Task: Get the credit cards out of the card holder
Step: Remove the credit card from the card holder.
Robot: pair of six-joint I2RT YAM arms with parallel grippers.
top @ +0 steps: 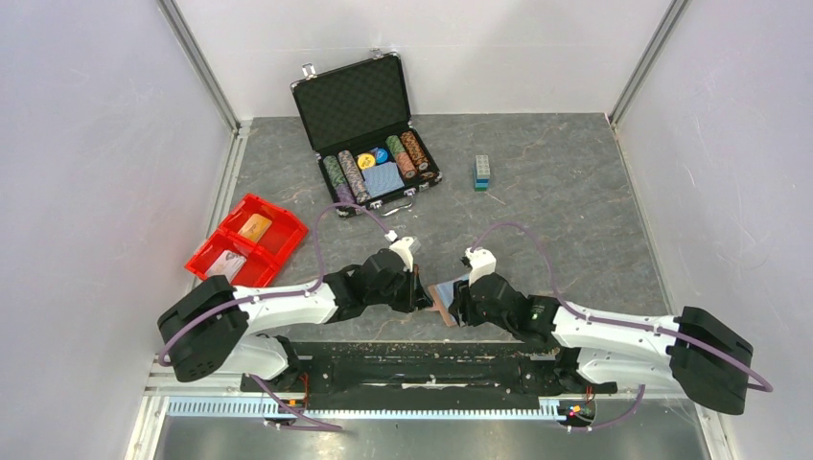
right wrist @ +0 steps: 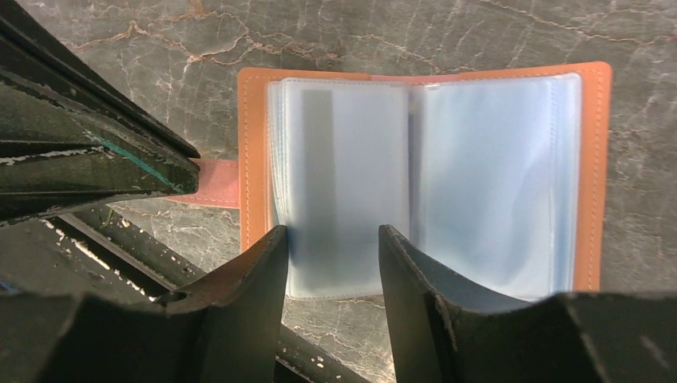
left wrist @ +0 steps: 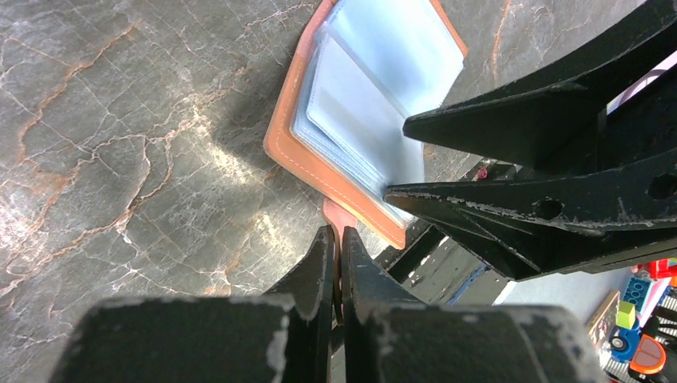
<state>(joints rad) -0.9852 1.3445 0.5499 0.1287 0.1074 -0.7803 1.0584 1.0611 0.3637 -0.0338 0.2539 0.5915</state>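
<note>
Black left gripper [left wrist: 336,233] fingers pinch shut on the card holder's [left wrist: 279,142] pink closing tab [left wrist: 338,214], a clamp both wrist views show. Right gripper [right wrist: 331,239] jaws stand apart over cloudy plastic sleeves [right wrist: 479,175], two pages spread. Overhead, the stitched brown leather lies on the marbled table [top: 575,182]; two credit cards [top: 255,227] sit in a red bin [top: 203,255].

arms [top: 288,305]: white shells, black joints | cables [top: 316,247]: purple | pincer fingers [right wrist: 239,319]: scuffed black
</note>
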